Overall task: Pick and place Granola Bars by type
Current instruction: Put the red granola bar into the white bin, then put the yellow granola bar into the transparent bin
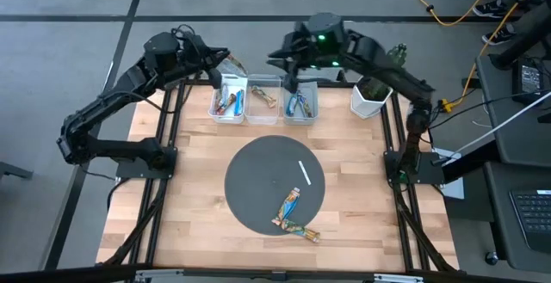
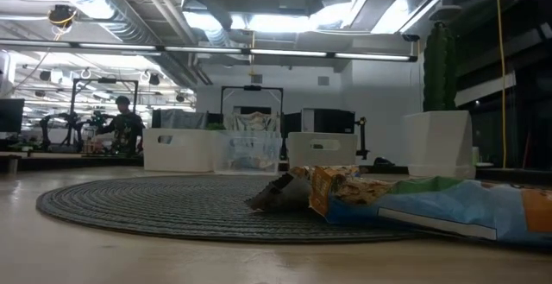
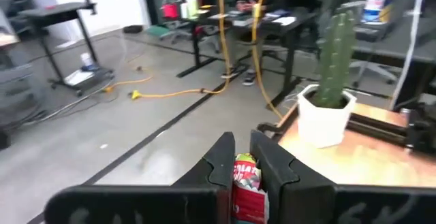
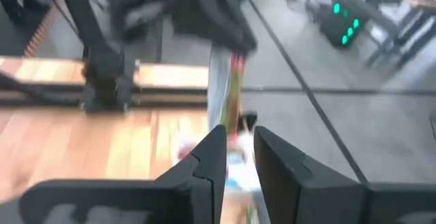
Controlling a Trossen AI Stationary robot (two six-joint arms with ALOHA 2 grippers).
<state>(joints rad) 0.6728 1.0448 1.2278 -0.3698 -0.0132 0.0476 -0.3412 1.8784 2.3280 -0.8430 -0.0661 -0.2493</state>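
1. Left arm is bent over the table's far left corner; left gripper (image 1: 225, 64) is held above the left bin (image 1: 228, 100).
2. In the left wrist view, its fingers (image 3: 221, 159) are clamped on a red bar (image 3: 246, 178), seen betw. them with the lower end cut off.
3. Right arm is reached in from the far right; right gripper (image 1: 294, 83) is hung over the right bin (image 1: 300, 101).
4. Right jaws are seen slightly apart in the wrist view; whether sth. is held can't be told, as the scene below is smeared.
5. Bars (image 1: 230, 102) are seen in the left bin, others in the middle bin (image 1: 263, 99) and right bin; types are too small to tell.
6. Two bars (image 1: 293, 214) are left at the mat's (image 1: 250, 180) near edge, touching, near a white stick (image 1: 304, 172).
7. Cactus pot (image 1: 369, 96) is set at the far right corner.
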